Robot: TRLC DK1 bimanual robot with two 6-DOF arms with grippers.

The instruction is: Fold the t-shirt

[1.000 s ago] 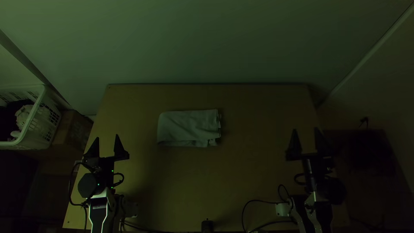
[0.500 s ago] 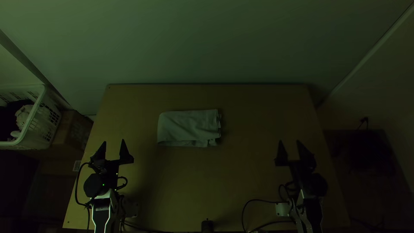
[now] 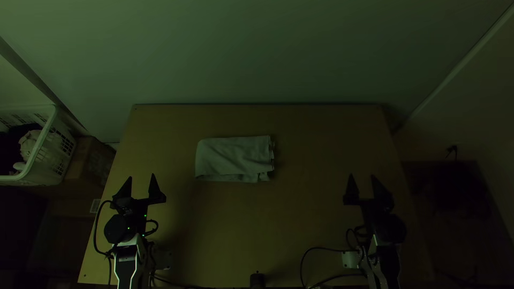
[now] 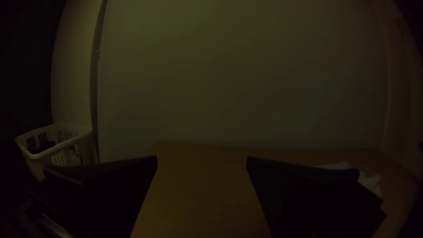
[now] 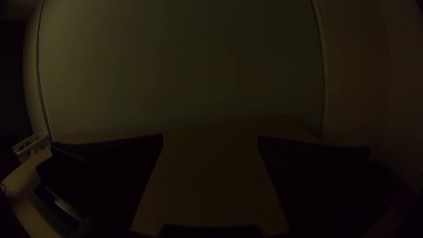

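No text, label, brand, number or sign can be read; faint marks on the brown box [image 3: 100, 163] beside the basket [image 3: 42, 138] are too dim to make out; a small pale patch [image 3: 95, 206] at the table's [image 3: 321, 139] left edge is likewise illegible.

T-shirt [image 3: 233, 158] is laid left of middle on the desk [image 3: 300, 214], folded into a rough rectangle, uneven layered edges exposed at its right end. Left tool [image 3: 141, 177] and right tool [image 3: 362, 177] are set apart from it, one on each side, fingers spread. White basket [image 3: 46, 128] is placed off desk's left side, cloth piled inside.
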